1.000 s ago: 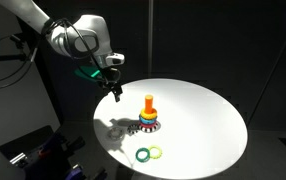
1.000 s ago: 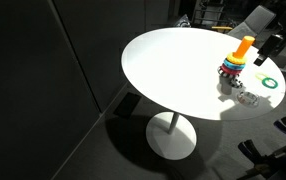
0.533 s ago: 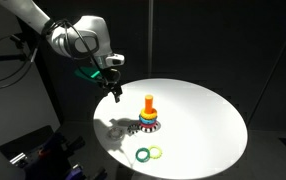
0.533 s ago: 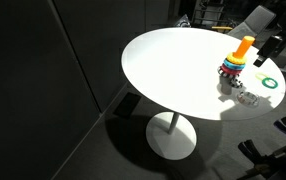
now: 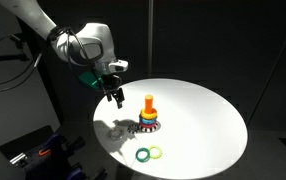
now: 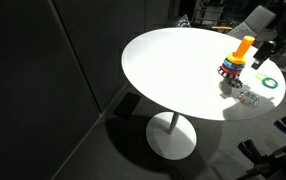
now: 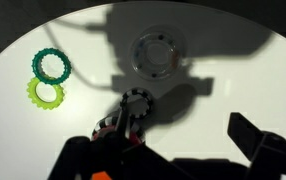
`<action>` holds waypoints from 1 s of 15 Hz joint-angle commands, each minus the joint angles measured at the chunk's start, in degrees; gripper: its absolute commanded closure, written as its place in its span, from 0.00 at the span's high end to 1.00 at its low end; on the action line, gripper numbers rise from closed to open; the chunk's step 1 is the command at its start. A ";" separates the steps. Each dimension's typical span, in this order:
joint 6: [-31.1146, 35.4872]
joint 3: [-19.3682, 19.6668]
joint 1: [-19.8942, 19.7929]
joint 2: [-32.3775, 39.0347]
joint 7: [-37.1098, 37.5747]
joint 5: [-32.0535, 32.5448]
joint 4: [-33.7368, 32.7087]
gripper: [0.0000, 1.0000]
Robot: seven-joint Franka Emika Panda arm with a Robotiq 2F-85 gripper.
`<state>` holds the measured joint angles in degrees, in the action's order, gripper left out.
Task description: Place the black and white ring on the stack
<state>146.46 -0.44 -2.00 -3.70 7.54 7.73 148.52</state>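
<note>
The stack (image 5: 149, 114) is an orange peg with coloured rings, standing mid-table; it also shows in an exterior view (image 6: 235, 63). My gripper (image 5: 114, 95) hangs above the table just left of the stack, also seen in an exterior view (image 6: 267, 52). In the wrist view my gripper (image 7: 188, 125) has its fingers wide apart. The black and white ring (image 7: 135, 105) shows at the tip of the left finger. It does not hang on the finger but lies below. Red parts of the stack (image 7: 107, 131) show behind that finger.
A toothed green ring (image 5: 143, 154) and a toothed yellow ring (image 5: 156, 151) lie side by side near the round white table's (image 5: 203, 110) front edge. They also show in the wrist view, green (image 7: 51, 66) and yellow (image 7: 46, 93). Dark surroundings lie beyond the table.
My gripper has sunk a little and shifted slightly toward the stack. The rings on the table have not moved.
</note>
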 commanded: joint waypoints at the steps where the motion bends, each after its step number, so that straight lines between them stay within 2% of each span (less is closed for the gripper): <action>1: 1.95 0.96 -0.75 4.08 4.00 1.93 -2.24 1.00; 11: 9.53 4.64 -0.15 14.85 5.15 -0.67 -7.49 1.00; 15: 13.58 4.91 0.13 18.67 4.86 -2.81 -8.65 1.00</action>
<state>157.96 3.92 -2.48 12.07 11.92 6.75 141.87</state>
